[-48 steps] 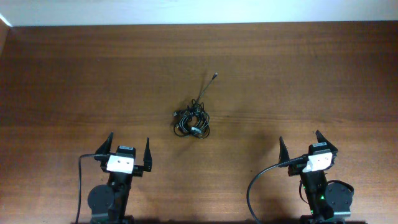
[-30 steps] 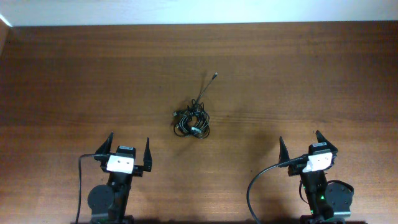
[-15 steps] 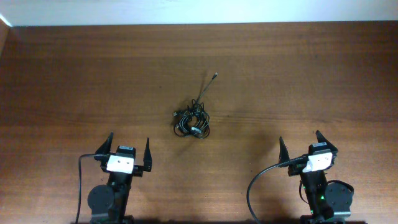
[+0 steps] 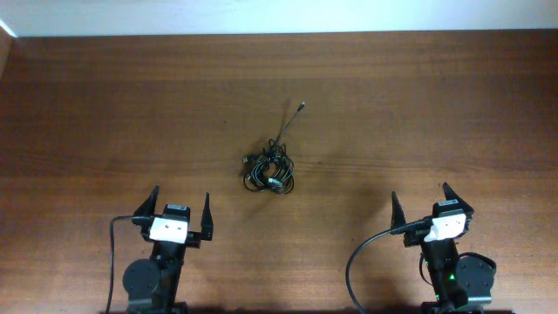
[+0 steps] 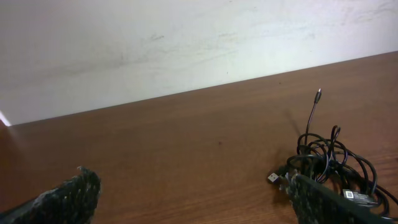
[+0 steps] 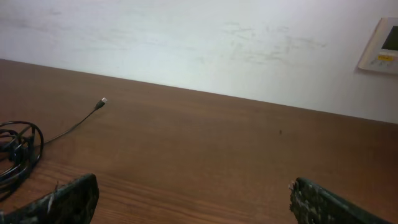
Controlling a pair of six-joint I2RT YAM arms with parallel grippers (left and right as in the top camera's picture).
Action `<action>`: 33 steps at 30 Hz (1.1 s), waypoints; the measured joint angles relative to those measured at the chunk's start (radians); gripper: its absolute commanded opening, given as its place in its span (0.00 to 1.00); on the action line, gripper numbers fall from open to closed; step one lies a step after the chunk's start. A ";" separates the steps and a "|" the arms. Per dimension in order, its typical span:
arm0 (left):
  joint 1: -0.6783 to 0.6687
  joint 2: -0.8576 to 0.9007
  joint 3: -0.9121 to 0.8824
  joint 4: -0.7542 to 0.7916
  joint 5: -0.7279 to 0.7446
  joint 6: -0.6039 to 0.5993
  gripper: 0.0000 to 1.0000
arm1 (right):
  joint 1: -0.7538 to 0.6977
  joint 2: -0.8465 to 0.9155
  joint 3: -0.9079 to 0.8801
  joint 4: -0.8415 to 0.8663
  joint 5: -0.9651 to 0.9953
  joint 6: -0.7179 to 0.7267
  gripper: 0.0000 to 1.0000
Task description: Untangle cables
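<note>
Your dark wooden surface (image 4: 105,105) carries a knotted clump of thin black cables (image 4: 268,171) near its middle. The left pincer (image 4: 181,193) and right pincer (image 4: 420,190) gape empty at the near edge.

One knotted clump of cables (image 4: 268,171) lies near the middle of the single table (image 4: 436,105). How many wires are in it cannot be told, but one plug end (image 4: 301,106) trails toward the far edge. There are two grippers, the left gripper (image 4: 181,194) and the right gripper (image 4: 419,190), and one wall panel (image 6: 380,45).
</note>
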 measured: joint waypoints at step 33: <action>0.000 1.021 1.180 -0.805 0.251 -0.114 0.99 | -0.002 0.713 0.978 -0.739 -0.373 0.125 0.99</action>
